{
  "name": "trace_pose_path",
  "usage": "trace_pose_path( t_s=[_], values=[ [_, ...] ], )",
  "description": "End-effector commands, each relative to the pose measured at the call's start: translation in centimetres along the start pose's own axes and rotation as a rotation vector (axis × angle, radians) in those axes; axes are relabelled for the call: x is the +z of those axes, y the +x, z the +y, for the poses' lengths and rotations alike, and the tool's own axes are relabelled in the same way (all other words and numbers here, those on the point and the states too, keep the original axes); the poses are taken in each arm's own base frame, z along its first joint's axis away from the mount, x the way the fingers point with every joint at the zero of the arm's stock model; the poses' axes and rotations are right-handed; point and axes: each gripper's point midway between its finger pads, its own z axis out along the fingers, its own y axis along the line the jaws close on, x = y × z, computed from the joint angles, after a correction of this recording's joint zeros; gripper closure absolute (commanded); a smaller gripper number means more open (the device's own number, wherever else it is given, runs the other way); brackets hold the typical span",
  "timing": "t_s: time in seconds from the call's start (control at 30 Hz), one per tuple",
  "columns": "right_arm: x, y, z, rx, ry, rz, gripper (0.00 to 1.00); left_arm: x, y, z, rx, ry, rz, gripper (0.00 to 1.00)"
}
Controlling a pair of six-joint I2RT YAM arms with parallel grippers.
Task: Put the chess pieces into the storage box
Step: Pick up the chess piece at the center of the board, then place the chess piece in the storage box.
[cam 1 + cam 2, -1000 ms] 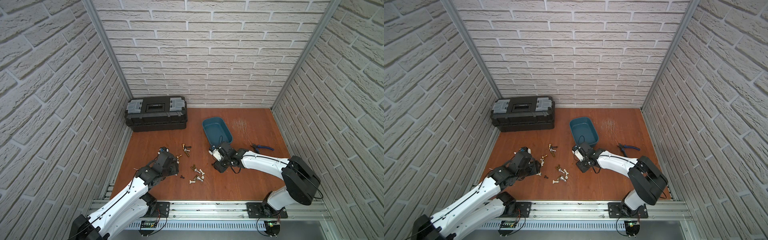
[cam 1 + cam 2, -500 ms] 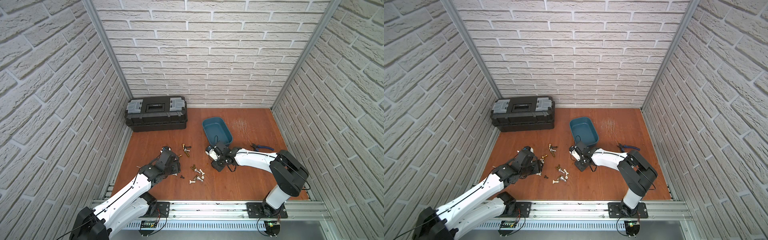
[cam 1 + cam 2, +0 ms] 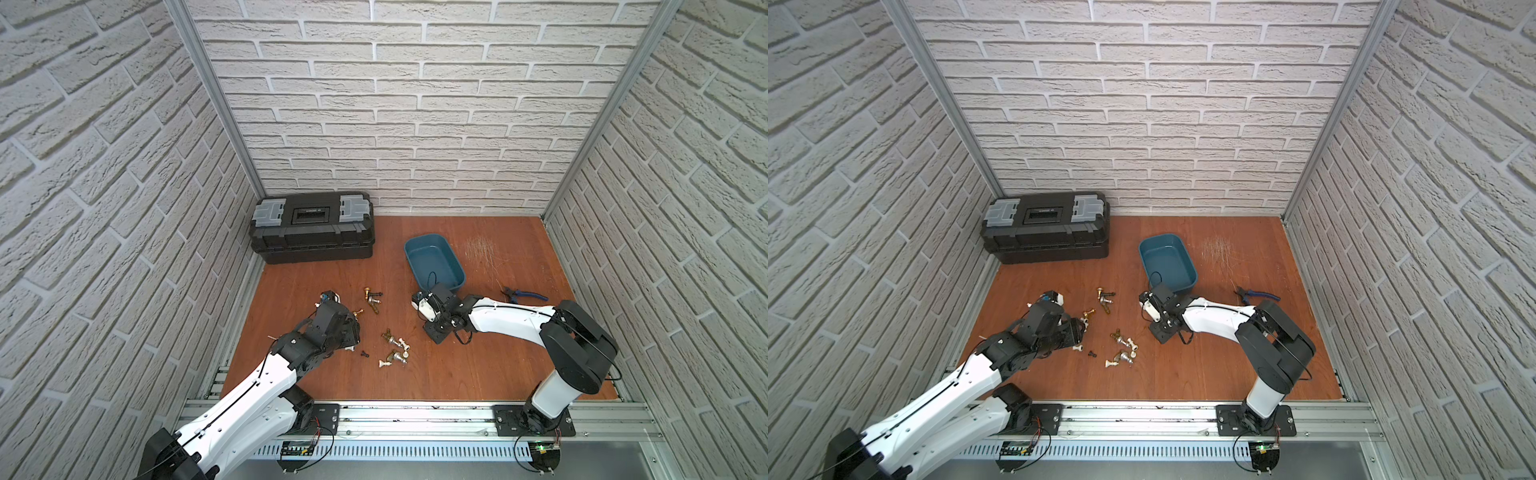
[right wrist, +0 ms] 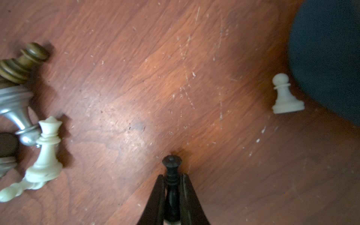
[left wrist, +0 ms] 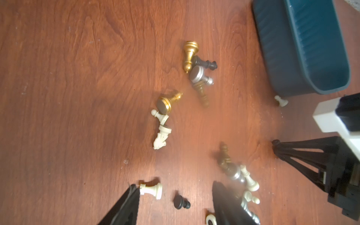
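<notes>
Right claw (image 4: 171, 180): pinching one black chess piece (image 4: 171, 164). Left claw (image 5: 175, 186): spread above loose pieces (image 5: 151, 190) on table (image 5: 78, 78). Blue box (image 3: 453, 272): nearby.

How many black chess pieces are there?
3 black pieces: one clamped in the right gripper, one against a gold piece, one loose inside the open left gripper. More may be hidden.

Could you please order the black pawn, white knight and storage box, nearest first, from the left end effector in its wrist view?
1. Black pawn: between the left end effector's fingers.
2. White knight: mid-table.
3. Storage box: farthest, beyond both.
</notes>
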Motion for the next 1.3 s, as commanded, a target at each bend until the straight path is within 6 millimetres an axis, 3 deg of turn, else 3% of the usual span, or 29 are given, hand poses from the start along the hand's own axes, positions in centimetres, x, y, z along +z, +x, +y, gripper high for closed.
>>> trace_pose_path(
  t_s=[0.0,0.1,0.23,0.33,0.43,0.6,0.8,1.0,1.07,1.17,1.27],
  values=[
    [-1.9,-0.9,1.1,-0.004,-0.04,-0.036,0.87,-1.2,-1.5,-0.6,0.014,0.006,-0.048,0.36],
    [-3.8,-2.2,1.6,0.008,-0.071,-0.082,0.87,-1.7,-2.5,-1.0,0.026,0.003,-0.071,0.35],
    [-7.2,-5.4,1.8,0.009,-0.078,-0.179,0.87,-2.3,-3.8,-1.7,0.047,-0.001,-0.098,0.34],
    [-8.9,-8.4,0.5,0.007,-0.018,-0.235,0.87,-2.5,-4.6,-2.2,0.059,-0.004,-0.103,0.34],
    [-9.2,-11.4,-2.0,0.034,0.053,-0.273,0.87,-2.4,-5.2,-2.8,0.07,-0.005,-0.098,0.34],
    [-6.9,-14.7,-7.3,0.14,0.116,-0.287,0.91,-0.9,-4.6,-2.6,0.102,-0.05,-0.038,0.33],
    [-3.7,-16.1,-11.8,0.287,0.097,-0.307,0.93,-0.2,-4.0,-3.6,0.107,-0.019,-0.003,0.33],
    [-1.9,-16.0,-13.6,0.306,0.139,-0.281,0.92,0.1,-3.8,-4.0,0.11,-0.01,0.013,0.33],
    [-0.2,-15.1,-14.1,0.308,0.15,-0.258,0.92,0.4,-3.6,-4.0,0.109,-0.017,0.022,0.33],
    [0.8,-14.6,-14.7,0.312,0.169,-0.266,0.91,0.6,-3.4,-4.0,0.106,-0.015,0.025,0.33],
    [1.9,-14.2,-14.8,0.32,0.149,-0.265,0.83,0.6,-3.5,-4.1,0.101,-0.009,0.018,0.33]
  ],
)
